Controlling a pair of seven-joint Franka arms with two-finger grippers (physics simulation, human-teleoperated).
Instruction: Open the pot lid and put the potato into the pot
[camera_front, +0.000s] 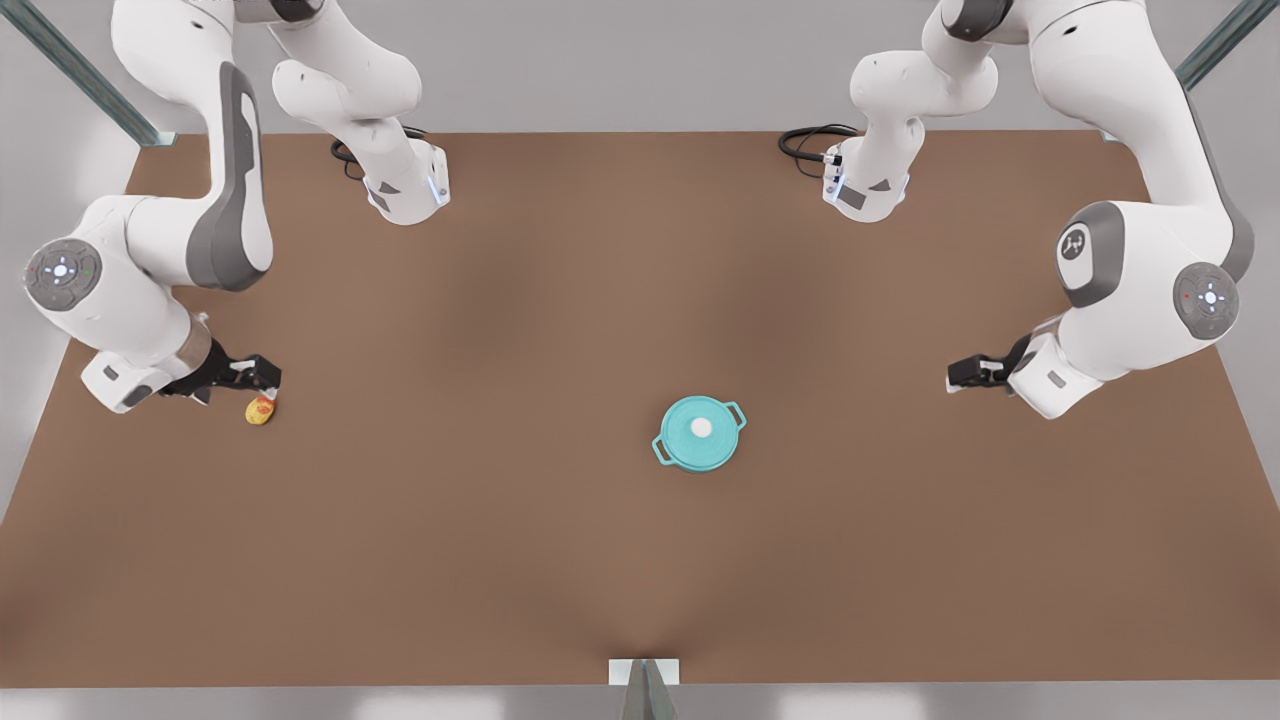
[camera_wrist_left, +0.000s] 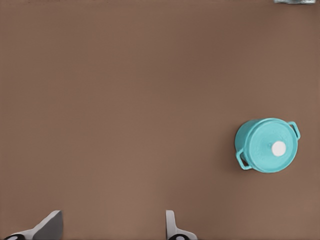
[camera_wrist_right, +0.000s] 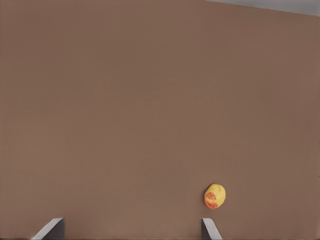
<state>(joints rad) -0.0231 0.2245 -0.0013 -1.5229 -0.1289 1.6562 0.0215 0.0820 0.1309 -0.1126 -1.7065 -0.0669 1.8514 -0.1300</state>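
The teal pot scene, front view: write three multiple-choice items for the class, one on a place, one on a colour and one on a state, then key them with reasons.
1. Where is the small yellow-tan oval potato?
A in the pot
B on the brown table, by the right gripper
C on the lid

2. What colour is the knob on the flat round teal pot lid?
A white
B black
C red

3. The round teal two-handled pot is:
A tipped
B uncovered
C covered

B: it lies on the table under the open right gripper.
A: the centre knob is white.
C: the lid sits on the pot; the open left gripper waits apart.
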